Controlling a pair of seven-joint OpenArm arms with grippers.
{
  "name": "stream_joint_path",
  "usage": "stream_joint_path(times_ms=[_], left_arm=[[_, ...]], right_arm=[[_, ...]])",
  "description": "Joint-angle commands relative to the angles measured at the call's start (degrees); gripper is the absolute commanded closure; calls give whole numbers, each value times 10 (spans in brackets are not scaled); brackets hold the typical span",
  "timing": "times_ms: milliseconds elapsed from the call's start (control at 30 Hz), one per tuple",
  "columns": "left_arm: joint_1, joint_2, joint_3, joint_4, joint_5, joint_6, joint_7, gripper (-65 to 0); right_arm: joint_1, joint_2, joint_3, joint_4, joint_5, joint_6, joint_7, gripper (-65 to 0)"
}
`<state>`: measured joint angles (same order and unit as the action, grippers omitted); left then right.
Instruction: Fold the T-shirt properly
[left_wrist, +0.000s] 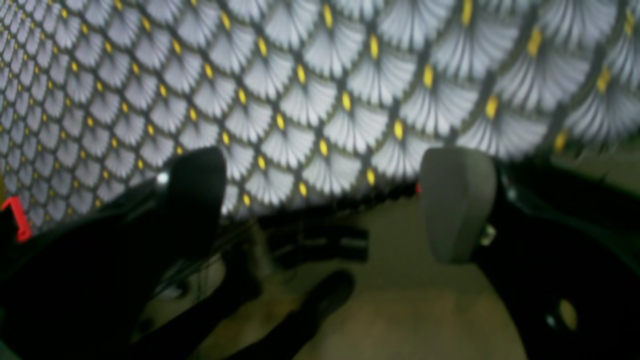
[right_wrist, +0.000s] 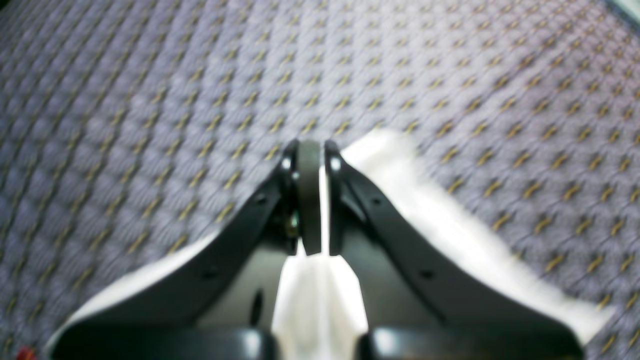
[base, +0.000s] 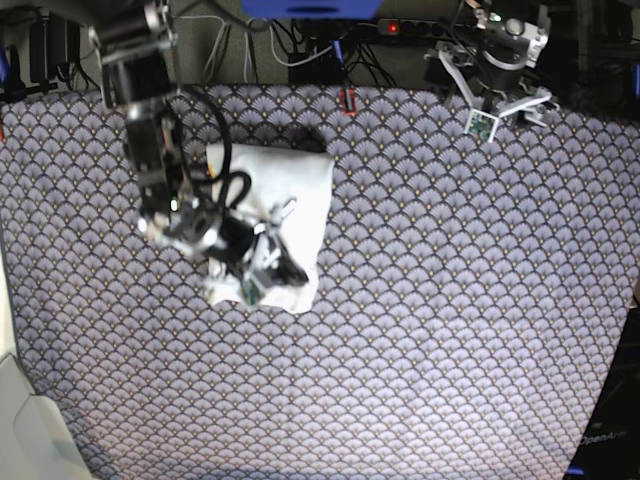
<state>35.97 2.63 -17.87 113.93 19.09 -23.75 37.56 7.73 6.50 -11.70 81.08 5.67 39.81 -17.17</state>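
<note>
Two arms are in view from the base camera. My right tool (base: 268, 262) sits on the left of that picture, raised over the T-shirt (base: 300, 195); my left tool (base: 497, 103) is drawn back to the far right edge of the counter (base: 450, 330), well apart from the cloth.

The T-shirt lies as a folded white packet on the left half of the counter, toward the far side. No print can be made out on the side that shows. Open patterned cloth surrounds it: broad room to the right and on the near side, a narrower band to the left and far side. Cables and a power strip crowd the far edge.

My right arm covers the near left part of the packet, but its corner there still shows in the base view.

The right wrist camera shows what the base view does not: my right tool (right_wrist: 314, 200) is closed to a narrow slit, with white fabric (right_wrist: 320, 295) of the T-shirt lying on the counter beyond the pads and spreading out on both sides. That picture is blurred.

The left wrist camera, also blurred, shows my left tool (left_wrist: 325, 200) spread wide with nothing between the pads, poised over the counter's edge (left_wrist: 350, 195), with floor beyond it.
</note>
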Motion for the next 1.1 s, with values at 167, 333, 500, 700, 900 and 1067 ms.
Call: stream_joint_path(times_ms=[167, 333, 500, 700, 900, 1067], left_arm=[[26, -29, 0, 17, -64, 2, -3, -598], [47, -55, -42, 17, -111, 3, -3, -597], [64, -73, -145, 13, -219, 1, -4, -598], [99, -98, -172, 11, -288, 1, -3, -597], [132, -82, -144, -29, -288, 1, -3, -597], [168, -87, -101, -98, -285, 1, -67, -597]], right_arm=[[-130, 37, 3, 170, 11, 2, 9, 0], [-274, 66, 69, 261, 11, 2, 13, 0], [-390, 66, 183, 300, 13, 2, 13, 0], [-498, 68, 276, 296, 13, 2, 14, 0], [-592, 66, 339, 279, 15, 2, 15, 0], [-638, 70, 356, 175, 14, 2, 102, 0]])
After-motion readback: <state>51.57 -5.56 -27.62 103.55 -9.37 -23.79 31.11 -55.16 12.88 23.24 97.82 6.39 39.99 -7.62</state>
